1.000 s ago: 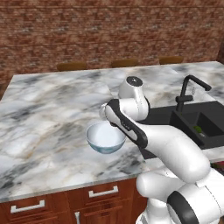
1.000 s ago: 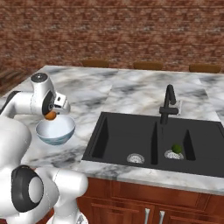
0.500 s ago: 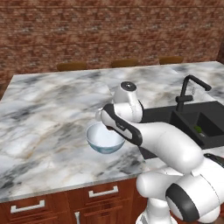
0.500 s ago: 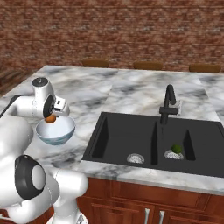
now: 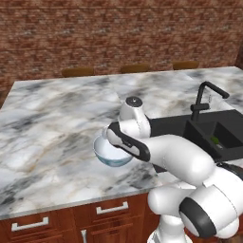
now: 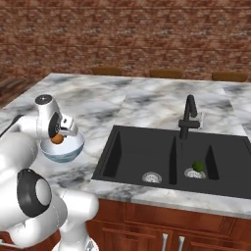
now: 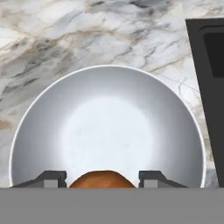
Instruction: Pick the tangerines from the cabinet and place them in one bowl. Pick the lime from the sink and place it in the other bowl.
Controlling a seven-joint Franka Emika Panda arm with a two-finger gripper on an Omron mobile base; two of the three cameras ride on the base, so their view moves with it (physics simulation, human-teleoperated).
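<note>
From the left base view the glossy pale blue-white round bowl [image 5: 111, 153] sits just under the tool, from the right the tool [image 6: 59, 138] pinches a small round orange tangerine [image 6: 57, 139], and the hand view shows this light, firm, roll-prone fruit [image 7: 102, 179] gripped across its middle between dark fingertips [image 7: 52, 178].

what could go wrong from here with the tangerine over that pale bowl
The tangerine sits between the gripper fingers above the pale bowl, toward its near rim; released there, it might bounce out onto the marble counter. The bowl stands well back from the counter's front edge, so a downward nudge should not push it off.
</note>
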